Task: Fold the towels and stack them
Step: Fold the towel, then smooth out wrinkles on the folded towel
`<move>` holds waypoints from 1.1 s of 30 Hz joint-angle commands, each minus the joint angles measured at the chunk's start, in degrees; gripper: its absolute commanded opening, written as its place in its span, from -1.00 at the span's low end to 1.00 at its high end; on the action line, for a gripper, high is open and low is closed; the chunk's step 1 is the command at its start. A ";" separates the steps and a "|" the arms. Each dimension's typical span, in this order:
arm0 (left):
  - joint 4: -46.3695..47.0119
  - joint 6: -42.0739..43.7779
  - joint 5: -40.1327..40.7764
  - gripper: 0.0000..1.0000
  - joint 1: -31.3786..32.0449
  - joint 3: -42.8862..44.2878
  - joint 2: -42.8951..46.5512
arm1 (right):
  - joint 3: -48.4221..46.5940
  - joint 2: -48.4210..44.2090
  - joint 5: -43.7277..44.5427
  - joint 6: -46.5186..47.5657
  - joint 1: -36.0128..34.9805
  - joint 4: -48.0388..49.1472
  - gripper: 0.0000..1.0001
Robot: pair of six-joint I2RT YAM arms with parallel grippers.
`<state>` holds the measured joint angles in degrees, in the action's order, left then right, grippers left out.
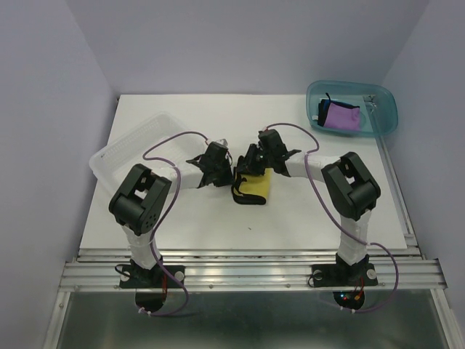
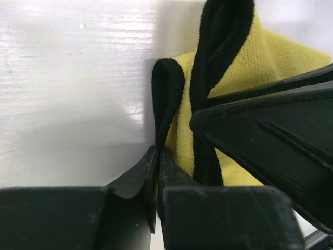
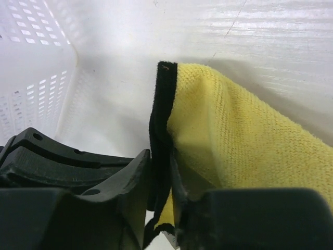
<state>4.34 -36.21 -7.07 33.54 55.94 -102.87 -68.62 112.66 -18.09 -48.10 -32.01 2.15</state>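
Left tool (image 2: 157,149): clamped on towel (image 2: 244,67) hem | Right tool (image 3: 161,161): clamped on same hem, towel bunched between tools on table (image 2: 67,78) | Progress: first fold judged under way; purple cloth (image 1: 341,116) sat in bin (image 1: 385,125) far beyond right tool; nothing stacked.

Pale lavender walls (image 1: 43,109) enclose a white table (image 1: 290,225) edged by aluminium rails (image 1: 247,273).

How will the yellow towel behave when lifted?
Probably floppy: the yellow towel buckles and its black trim loops between pinches. Likely light, being thin cloth. The left gripper and right gripper clamp the trim, so slipping seems unlikely.
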 commanded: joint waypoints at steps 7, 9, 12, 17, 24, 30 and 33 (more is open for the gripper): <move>-6.62 -1.23 3.03 -0.61 0.30 -0.22 7.85 | -2.04 -4.73 -1.69 0.63 -0.60 2.24 0.24; -7.15 -1.50 4.07 -0.53 0.39 -0.66 9.69 | -1.96 -6.66 -2.48 1.16 -0.69 2.33 0.32; -9.43 -2.20 6.54 -0.38 0.47 -1.27 12.07 | -1.52 -10.17 -2.57 1.86 -0.68 1.89 0.46; -12.59 -2.99 9.79 0.07 0.56 -2.68 15.85 | 1.98 -16.15 -1.08 2.66 -0.60 1.62 0.55; -13.30 -2.38 10.15 0.40 2.31 -0.14 17.36 | 5.60 -22.22 3.49 4.68 -0.16 -0.74 1.00; -10.76 0.08 7.34 0.22 5.83 5.40 12.08 | 9.29 -21.61 -1.94 3.45 3.97 3.99 1.00; -8.56 0.43 4.88 0.15 5.75 5.84 7.88 | 9.74 -17.94 -6.60 4.06 4.76 6.99 1.00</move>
<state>-6.68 -37.52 0.43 39.27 59.88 -92.01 -59.90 91.79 -19.81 -44.84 -28.58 3.46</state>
